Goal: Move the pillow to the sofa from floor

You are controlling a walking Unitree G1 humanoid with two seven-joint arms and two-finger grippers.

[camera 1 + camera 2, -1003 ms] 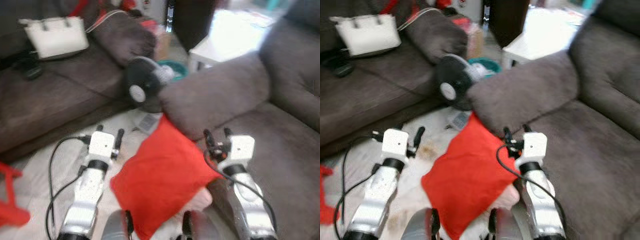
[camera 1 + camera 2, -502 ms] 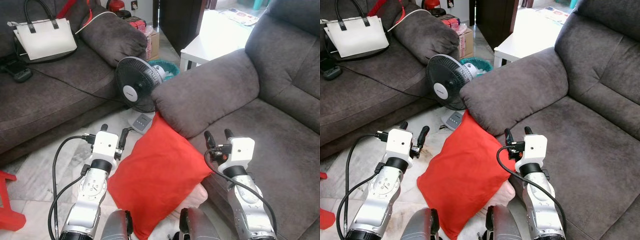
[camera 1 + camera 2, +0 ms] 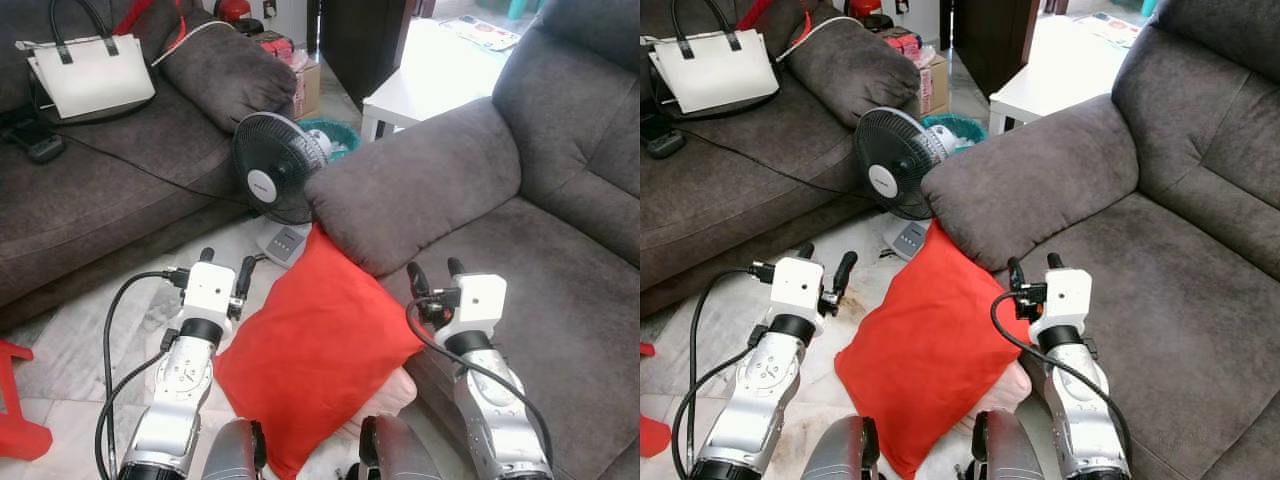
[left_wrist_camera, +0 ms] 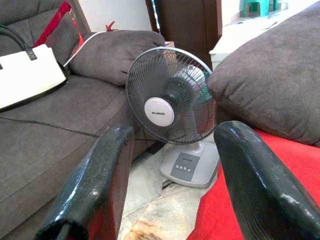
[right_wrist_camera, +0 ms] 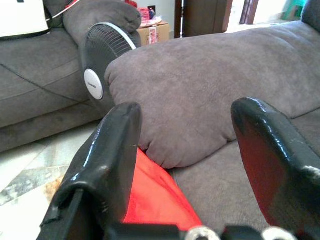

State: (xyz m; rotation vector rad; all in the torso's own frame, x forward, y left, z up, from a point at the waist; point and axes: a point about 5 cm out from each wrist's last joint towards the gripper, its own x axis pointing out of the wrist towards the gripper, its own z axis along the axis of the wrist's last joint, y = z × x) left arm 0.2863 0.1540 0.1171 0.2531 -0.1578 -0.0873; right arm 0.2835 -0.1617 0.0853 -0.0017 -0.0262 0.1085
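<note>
A red pillow lies on the floor, leaning against the front of the grey sofa just below its armrest. My left gripper hovers at the pillow's left edge, open with nothing between its fingers. My right gripper is at the pillow's right edge over the sofa seat, open and empty too. In the left wrist view the pillow shows past the fingers, in the right wrist view the pillow tucks under the armrest.
A black table fan stands on the floor just beyond the pillow. A second dark sofa on the left holds a white handbag and a cable. A white low table is behind the armrest. A red stool sits far left.
The camera has steadied after a blurred shift. Both grippers stay open beside the pillow, which has not moved.
</note>
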